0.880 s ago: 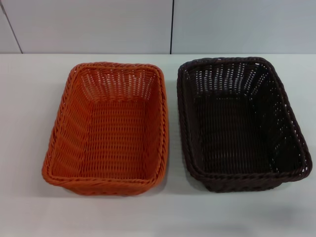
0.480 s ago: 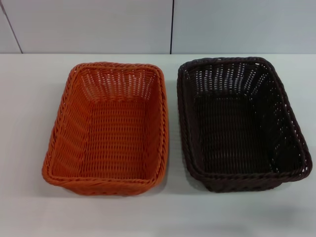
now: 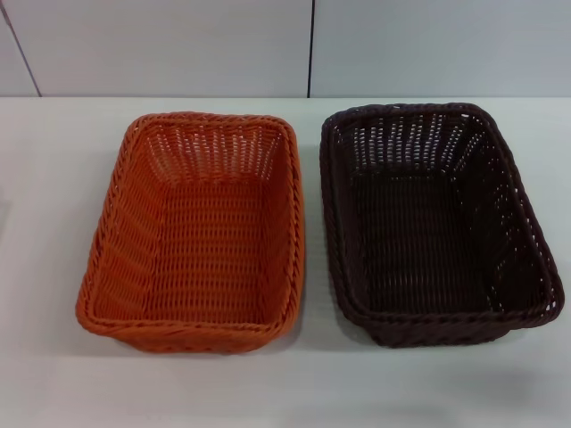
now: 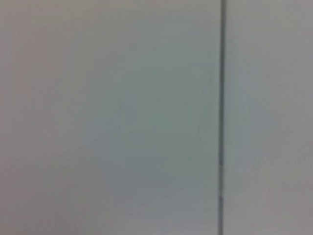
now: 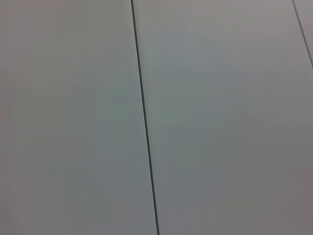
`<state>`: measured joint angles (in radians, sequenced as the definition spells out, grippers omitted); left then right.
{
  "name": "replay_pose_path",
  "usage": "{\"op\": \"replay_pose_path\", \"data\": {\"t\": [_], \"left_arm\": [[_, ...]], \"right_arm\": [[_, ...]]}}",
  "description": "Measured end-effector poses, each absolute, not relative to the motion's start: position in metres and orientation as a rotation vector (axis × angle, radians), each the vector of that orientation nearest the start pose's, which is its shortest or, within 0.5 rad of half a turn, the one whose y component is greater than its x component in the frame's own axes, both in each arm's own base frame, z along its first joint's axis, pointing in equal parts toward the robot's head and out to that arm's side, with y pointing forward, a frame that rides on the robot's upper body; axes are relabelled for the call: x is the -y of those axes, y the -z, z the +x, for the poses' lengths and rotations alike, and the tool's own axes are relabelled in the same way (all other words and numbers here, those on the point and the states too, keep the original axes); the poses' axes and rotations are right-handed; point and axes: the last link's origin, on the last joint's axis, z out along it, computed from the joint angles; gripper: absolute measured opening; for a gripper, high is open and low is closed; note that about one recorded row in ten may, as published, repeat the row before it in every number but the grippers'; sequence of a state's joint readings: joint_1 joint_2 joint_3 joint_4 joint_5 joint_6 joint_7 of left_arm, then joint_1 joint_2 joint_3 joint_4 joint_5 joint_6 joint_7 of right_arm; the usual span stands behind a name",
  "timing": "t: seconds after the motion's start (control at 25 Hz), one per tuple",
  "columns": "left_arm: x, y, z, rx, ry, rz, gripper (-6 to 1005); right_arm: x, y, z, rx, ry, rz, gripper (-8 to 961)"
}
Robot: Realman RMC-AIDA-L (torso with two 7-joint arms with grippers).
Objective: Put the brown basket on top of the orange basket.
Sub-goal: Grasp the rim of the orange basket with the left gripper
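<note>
In the head view the orange basket (image 3: 198, 234) stands upright on the white table, left of centre. The brown basket (image 3: 435, 223) stands upright beside it on the right, with a narrow gap between them. Both are empty. Neither gripper shows in the head view. The left wrist view and the right wrist view show only pale wall panels with a dark seam.
The white table (image 3: 53, 160) runs to a pale panelled wall (image 3: 178, 45) at the back. A faint shadow touches the table's far left edge (image 3: 4, 209).
A faint dark shadow has appeared at the far left edge of the head view. The baskets have not moved.
</note>
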<state>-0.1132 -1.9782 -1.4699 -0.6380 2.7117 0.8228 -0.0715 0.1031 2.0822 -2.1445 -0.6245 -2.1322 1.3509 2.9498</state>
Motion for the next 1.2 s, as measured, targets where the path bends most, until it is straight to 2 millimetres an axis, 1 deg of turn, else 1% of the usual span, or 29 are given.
{"op": "replay_pose_path", "data": {"t": [0.04, 0.08, 0.12, 0.16, 0.24, 0.28, 0.32, 0.36, 0.4, 0.44, 0.52, 0.56, 0.6, 0.64, 0.68, 0.72, 0.84, 0.88, 0.92, 1.08, 1.12, 1.16, 1.2], "left_arm": [[-0.309, -0.080, -0.384, 0.618, 0.535, -1.322, 786], [-0.324, -0.087, -0.361, 0.662, 0.487, -1.420, 786], [-0.324, -0.087, -0.361, 0.662, 0.487, -1.420, 786], [-0.329, -0.089, -0.348, 0.705, 0.446, -1.466, 785], [-0.329, -0.089, -0.348, 0.705, 0.446, -1.466, 785], [-0.337, -0.095, -0.324, 0.816, 0.337, -1.538, 784], [-0.341, -0.101, -0.306, 0.859, 0.267, -1.577, 784], [-0.341, -0.101, -0.306, 0.859, 0.267, -1.577, 783], [-0.342, -0.104, -0.287, 0.878, 0.209, -1.619, 783], [-0.342, -0.104, -0.287, 0.878, 0.209, -1.619, 783], [-0.341, -0.104, -0.270, 0.883, 0.153, -1.665, 782], [-0.341, -0.105, -0.260, 0.877, 0.140, -1.685, 782], [-0.340, -0.101, -0.244, 0.885, 0.084, -1.748, 781], [-0.340, -0.099, -0.236, 0.891, 0.062, -1.782, 781], [-0.342, -0.094, -0.222, 0.902, 0.027, -1.841, 780], [-0.342, -0.094, -0.222, 0.902, 0.027, -1.841, 780], [-0.343, -0.086, -0.210, 0.911, -0.016, -1.899, 779], [-0.343, -0.086, -0.210, 0.911, -0.016, -1.899, 779], [-0.344, -0.080, -0.206, 0.918, -0.043, -1.929, 778], [-0.344, -0.072, -0.205, 0.936, -0.073, -1.956, 777], [-0.345, -0.065, -0.207, 0.953, -0.097, -1.976, 776], [-0.345, -0.065, -0.207, 0.953, -0.097, -1.976, 776], [-0.347, -0.058, -0.210, 0.967, -0.118, -1.991, 776]], "right_arm": [[-0.269, -0.032, 0.325, -0.473, -0.749, -1.084, 702], [-0.269, -0.032, 0.325, -0.473, -0.749, -1.085, 702], [-0.269, -0.032, 0.325, -0.473, -0.749, -1.085, 702], [-0.269, -0.032, 0.325, -0.473, -0.749, -1.085, 702], [-0.269, -0.032, 0.325, -0.473, -0.749, -1.086, 702], [-0.270, -0.033, 0.325, -0.473, -0.749, -1.086, 701], [-0.270, -0.033, 0.325, -0.473, -0.749, -1.088, 701], [-0.270, -0.033, 0.325, -0.473, -0.749, -1.088, 701], [-0.271, -0.032, 0.326, -0.479, -0.745, -1.091, 701], [-0.271, -0.032, 0.326, -0.479, -0.745, -1.091, 701], [-0.273, -0.032, 0.326, -0.484, -0.742, -1.096, 701], [-0.274, -0.031, 0.326, -0.487, -0.739, -1.101, 701], [-0.275, -0.031, 0.327, -0.493, -0.736, -1.107, 701], [-0.276, -0.030, 0.327, -0.497, -0.733, -1.111, 701], [-0.276, -0.029, 0.329, -0.500, -0.725, -1.116, 701], [-0.276, -0.029, 0.329, -0.500, -0.725, -1.116, 700], [-0.277, -0.028, 0.330, -0.500, -0.716, -1.123, 700], [-0.277, -0.028, 0.330, -0.500, -0.716, -1.123, 701], [-0.276, -0.027, 0.330, -0.501, -0.714, -1.128, 701], [-0.275, -0.027, 0.331, -0.501, -0.711, -1.126, 701], [-0.274, -0.027, 0.331, -0.500, -0.712, -1.125, 701], [-0.274, -0.027, 0.331, -0.500, -0.712, -1.125, 701], [-0.273, -0.026, 0.331, -0.501, -0.712, -1.127, 701]]}}
